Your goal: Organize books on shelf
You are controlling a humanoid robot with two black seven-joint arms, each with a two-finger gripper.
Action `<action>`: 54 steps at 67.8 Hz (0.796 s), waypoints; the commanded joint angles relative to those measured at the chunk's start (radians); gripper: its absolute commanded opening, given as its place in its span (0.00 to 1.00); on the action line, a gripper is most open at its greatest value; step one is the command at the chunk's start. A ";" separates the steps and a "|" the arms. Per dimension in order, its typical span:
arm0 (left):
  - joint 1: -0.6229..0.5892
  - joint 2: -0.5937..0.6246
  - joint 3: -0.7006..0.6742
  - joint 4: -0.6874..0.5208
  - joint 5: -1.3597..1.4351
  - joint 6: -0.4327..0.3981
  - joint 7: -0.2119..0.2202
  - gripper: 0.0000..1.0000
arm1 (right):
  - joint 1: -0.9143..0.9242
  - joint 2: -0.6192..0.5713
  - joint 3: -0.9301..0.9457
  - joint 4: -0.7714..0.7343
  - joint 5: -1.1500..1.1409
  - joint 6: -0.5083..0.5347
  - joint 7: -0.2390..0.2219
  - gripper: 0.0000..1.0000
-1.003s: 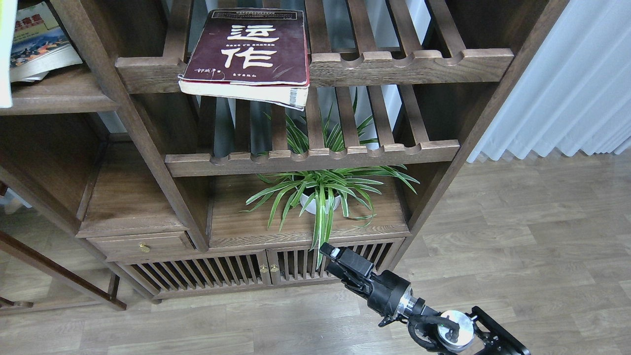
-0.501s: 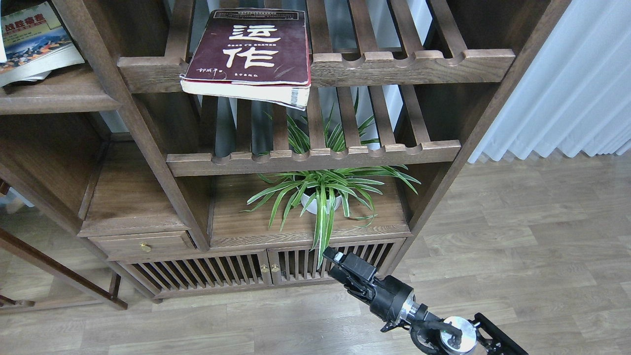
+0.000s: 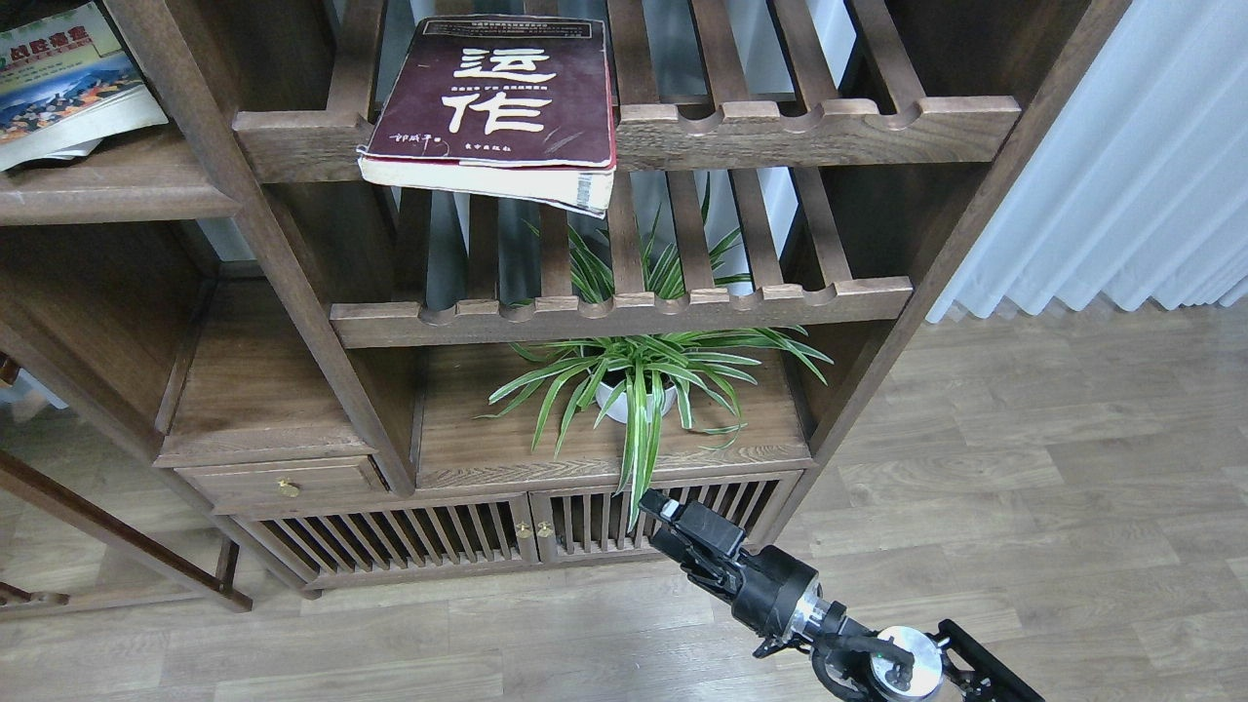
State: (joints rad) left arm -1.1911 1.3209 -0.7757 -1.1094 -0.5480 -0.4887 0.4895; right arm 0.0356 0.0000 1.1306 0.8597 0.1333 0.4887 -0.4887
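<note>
The thick maroon book (image 3: 497, 97) with big white Chinese characters lies flat on the top slatted rack, its front edge hanging over the notched rail. A small book with a colourful mountain picture (image 3: 63, 83) lies on the solid dark-brown shelf (image 3: 117, 195) at the upper left, partly cut off by the view's edge. The yellow-green-and-white book is out of view. My right gripper (image 3: 658, 515) hangs low in front of the cabinet doors, far below both books and holding nothing. It is dark and seen from behind. My left gripper is out of view.
A second slatted rack (image 3: 624, 312) sits under the top one. A potted spider plant (image 3: 634, 385) stands on the board below it, its leaves hanging near my right gripper. Slatted cabinet doors (image 3: 439, 536) and a small drawer (image 3: 283, 483) are below. White curtains (image 3: 1121, 166) hang at the right.
A pale book edge at the far left has left the view. My right gripper has dropped a little and shifted slightly right. The maroon book has not moved.
</note>
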 commanded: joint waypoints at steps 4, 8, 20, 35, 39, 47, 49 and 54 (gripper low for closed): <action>0.002 0.014 0.006 0.014 0.045 0.000 -0.001 0.01 | 0.003 0.000 0.000 -0.005 0.000 0.000 0.000 1.00; 0.002 0.015 0.012 0.033 0.059 0.000 -0.001 0.01 | 0.004 0.000 0.000 -0.005 0.000 0.000 0.000 1.00; 0.002 0.014 0.050 0.068 0.060 0.000 -0.001 0.01 | 0.009 0.000 0.000 -0.021 0.000 0.000 0.000 1.00; 0.001 0.000 0.065 0.103 0.063 0.000 -0.001 0.01 | 0.007 0.000 0.000 -0.028 0.000 0.000 0.000 1.00; -0.001 0.000 0.065 0.125 0.065 0.000 -0.001 0.01 | 0.007 0.000 0.000 -0.028 0.000 0.000 0.000 1.00; -0.004 -0.011 0.065 0.163 0.063 0.000 -0.001 0.01 | 0.006 0.000 0.001 -0.031 0.000 0.000 0.000 1.00; -0.005 -0.017 0.065 0.171 0.063 0.000 -0.001 0.01 | 0.004 0.000 0.001 -0.031 0.000 0.000 0.000 1.00; -0.005 -0.035 0.065 0.195 0.065 0.000 -0.001 0.01 | 0.004 0.000 0.001 -0.034 0.000 0.000 0.000 1.00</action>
State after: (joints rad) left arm -1.1951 1.3096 -0.7104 -0.9504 -0.4837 -0.4887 0.4887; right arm 0.0411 0.0000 1.1313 0.8286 0.1335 0.4887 -0.4887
